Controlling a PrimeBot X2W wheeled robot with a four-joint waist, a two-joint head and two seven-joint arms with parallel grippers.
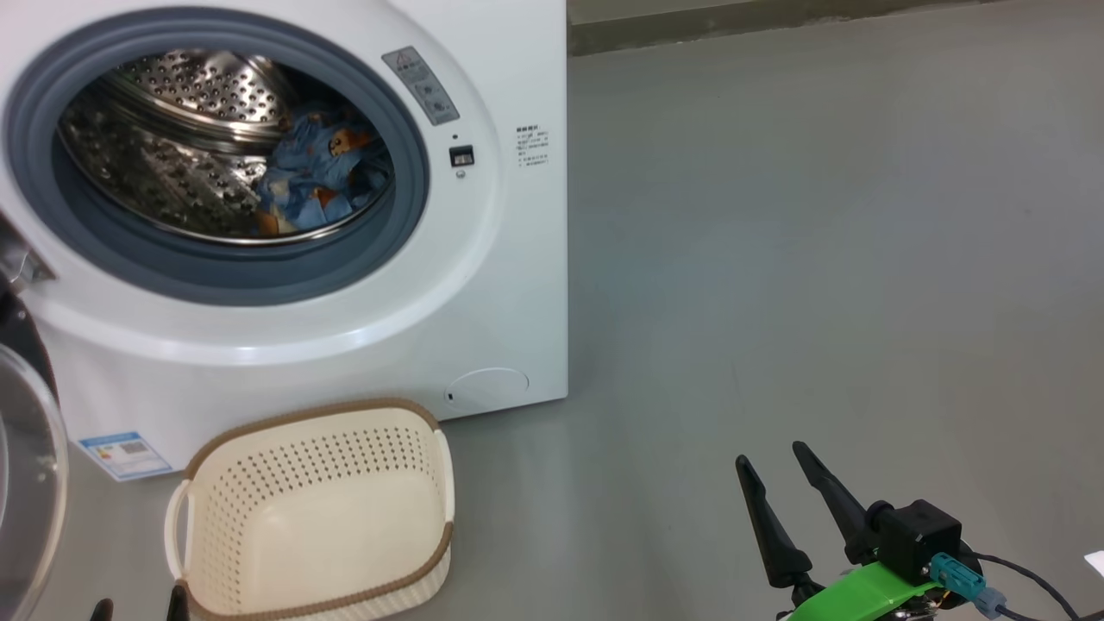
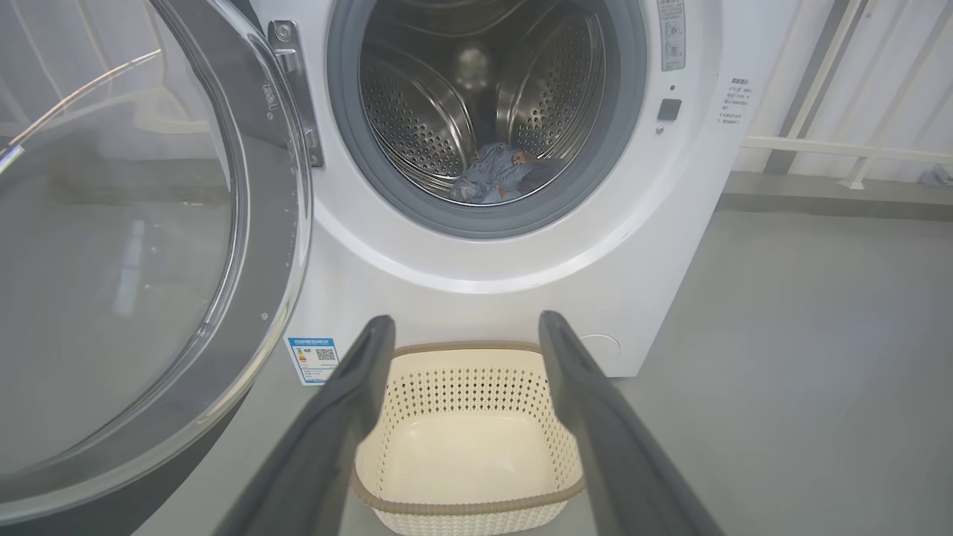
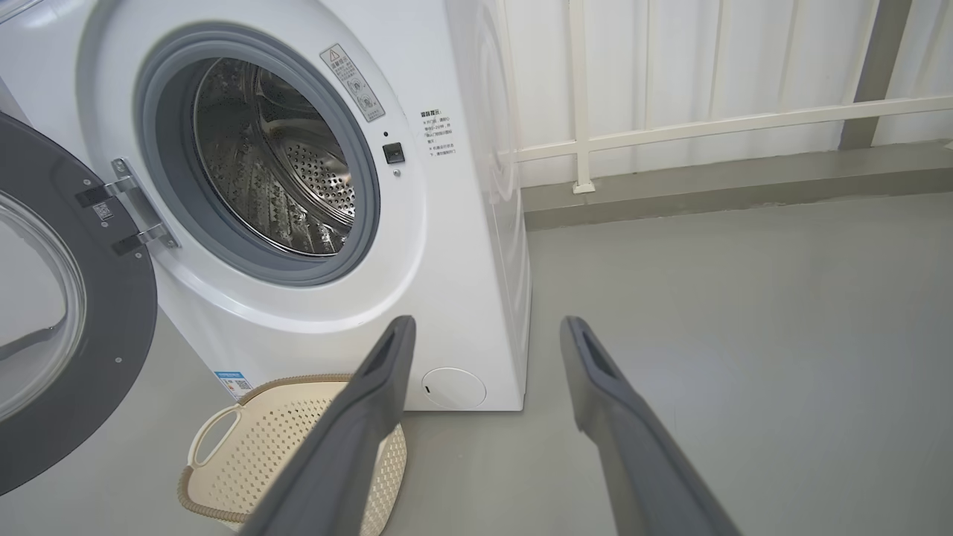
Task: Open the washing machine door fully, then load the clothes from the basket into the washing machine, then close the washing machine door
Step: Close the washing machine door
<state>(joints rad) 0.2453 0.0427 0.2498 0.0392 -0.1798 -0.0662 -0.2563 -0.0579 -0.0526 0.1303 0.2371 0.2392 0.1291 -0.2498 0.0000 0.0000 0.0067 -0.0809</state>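
Inside the washing machine point(image 1: 517, 285), the clothes point(image 1: 319, 172): lying bunched low on the steel drum point(image 1: 172, 129), light blue with orange-brown figures, sitting behind the grey rubber ring point(image 1: 216, 276).
Washing machine door point(image 2: 126, 260): hanging swung wide off the washing machine's left side on its metal hinge point(image 2: 294, 89), showing its clear glass bowl and black rim.
Basket point(image 1: 302, 412): standing upright on the grey floor point(image 1: 819, 259) just in front of the washing machine, below the drum mouth, showing a bare cream bottom.
Left gripper point(image 2: 465, 321): hovering in front of the washing machine, near the basket's near edge, pointing at the machine's front, fingers spread wide, gripping nothing.
Right gripper point(image 1: 771, 454): hovering over the floor off the washing machine's right front corner, well apart from the basket, fingers spread wide, gripping nothing.
Energy sticker point(image 1: 121, 454): sitting at the washing machine's lower left front, just beside the basket's far left corner.
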